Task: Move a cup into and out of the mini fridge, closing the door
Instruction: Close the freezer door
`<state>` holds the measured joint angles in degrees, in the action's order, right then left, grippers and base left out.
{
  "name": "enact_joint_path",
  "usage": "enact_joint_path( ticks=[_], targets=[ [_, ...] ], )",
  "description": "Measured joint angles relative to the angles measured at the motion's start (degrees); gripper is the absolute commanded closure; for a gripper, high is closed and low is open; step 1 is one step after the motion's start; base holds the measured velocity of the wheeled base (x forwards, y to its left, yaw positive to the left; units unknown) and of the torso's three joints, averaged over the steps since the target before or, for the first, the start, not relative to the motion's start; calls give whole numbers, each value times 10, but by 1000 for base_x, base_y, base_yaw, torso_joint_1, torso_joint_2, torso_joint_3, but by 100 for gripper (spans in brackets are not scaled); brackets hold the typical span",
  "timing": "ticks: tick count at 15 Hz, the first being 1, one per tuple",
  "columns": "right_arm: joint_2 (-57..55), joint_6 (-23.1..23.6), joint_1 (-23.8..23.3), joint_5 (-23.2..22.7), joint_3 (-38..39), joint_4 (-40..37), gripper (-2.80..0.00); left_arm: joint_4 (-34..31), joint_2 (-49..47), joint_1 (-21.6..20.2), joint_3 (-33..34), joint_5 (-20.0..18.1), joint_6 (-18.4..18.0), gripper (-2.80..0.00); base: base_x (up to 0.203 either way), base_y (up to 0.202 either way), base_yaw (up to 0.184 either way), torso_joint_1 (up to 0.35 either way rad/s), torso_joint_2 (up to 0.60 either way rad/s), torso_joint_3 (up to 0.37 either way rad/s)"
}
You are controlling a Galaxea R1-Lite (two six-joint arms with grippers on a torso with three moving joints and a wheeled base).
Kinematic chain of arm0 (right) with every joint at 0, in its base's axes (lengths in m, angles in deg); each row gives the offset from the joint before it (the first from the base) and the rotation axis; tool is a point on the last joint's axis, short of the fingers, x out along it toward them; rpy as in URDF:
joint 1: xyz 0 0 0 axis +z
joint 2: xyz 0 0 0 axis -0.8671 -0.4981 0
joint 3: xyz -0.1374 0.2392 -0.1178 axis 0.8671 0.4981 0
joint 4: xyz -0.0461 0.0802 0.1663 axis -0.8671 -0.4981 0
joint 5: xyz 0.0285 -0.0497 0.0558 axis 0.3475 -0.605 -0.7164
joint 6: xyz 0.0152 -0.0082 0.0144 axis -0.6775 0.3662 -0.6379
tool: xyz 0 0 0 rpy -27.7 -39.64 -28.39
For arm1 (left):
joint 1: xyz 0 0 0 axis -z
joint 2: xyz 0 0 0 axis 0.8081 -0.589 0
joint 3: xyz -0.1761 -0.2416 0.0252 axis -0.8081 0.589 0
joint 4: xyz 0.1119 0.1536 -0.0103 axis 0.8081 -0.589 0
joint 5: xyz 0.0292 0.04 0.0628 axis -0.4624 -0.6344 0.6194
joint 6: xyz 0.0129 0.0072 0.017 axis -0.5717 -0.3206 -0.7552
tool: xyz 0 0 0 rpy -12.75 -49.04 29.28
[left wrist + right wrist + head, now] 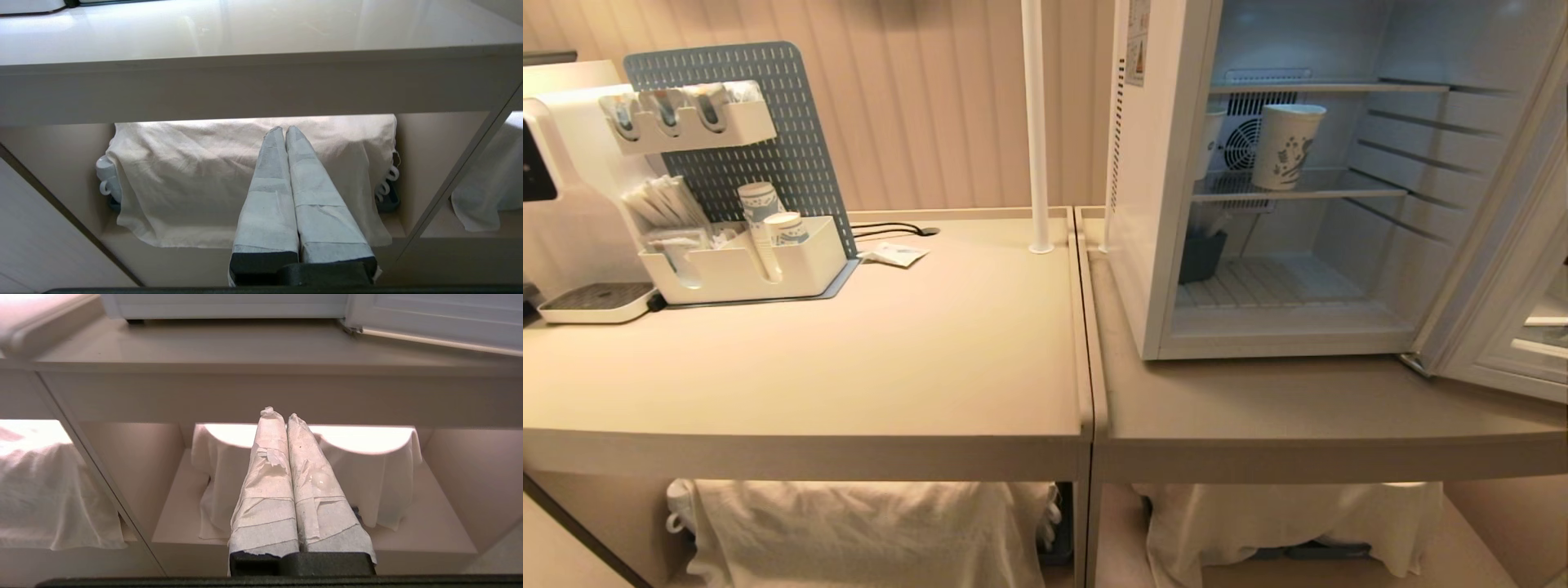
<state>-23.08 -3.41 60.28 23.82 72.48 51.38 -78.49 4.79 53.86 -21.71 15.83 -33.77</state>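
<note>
The left gripper (284, 130) hangs low in front of the counter (849, 359), its two paper-wrapped fingers (269, 192) pressed together with nothing between them, pointing at a white cloth (179, 179) draped over things on the shelf under the counter. A couple of white mug handles poke out at the cloth's edges. The right gripper (278, 415) sits the same way before the neighbouring counter section, fingers (265, 490) closed tight and empty, facing another cloth-covered heap (367, 473) on the lower shelf. Neither arm shows from the head camera.

Up on the right counter stands the mini fridge (1152, 245) with the door (1503, 269) swung wide open to the right. The cup (1286, 147), white with a blue swirling print, stands upright on the middle shelf inside, just in front of the round rear fan. A second pale cup (1210, 143) stands to its left near the fridge wall.

On the left counter are a coffee machine (564, 180), a blue pegboard (760, 131), and a white organiser tray (743, 261) holding stacked cups.
</note>
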Motion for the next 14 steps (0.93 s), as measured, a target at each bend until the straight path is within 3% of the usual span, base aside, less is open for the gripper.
enact_joint_path(
  ticks=[7, 11, 14],
  targets=[
    [0, 3, 0, -1, 0, -1, 0, -1, 0, 0, 0, 0, -1, 0, -172, 21, -1, 3, 0, 3],
    [0, 4, 0, -1, 0, -1, 0, -2, 0, 0, 0, 0, 0, 0, -2, -12, -2, 1, -3, 1],
    [0, 2, 0, -1, 0, 0, 0, -2, 0, 0, 0, -7, -26, 0, -2, -151, 0, 0, 5, 1]
  ],
)
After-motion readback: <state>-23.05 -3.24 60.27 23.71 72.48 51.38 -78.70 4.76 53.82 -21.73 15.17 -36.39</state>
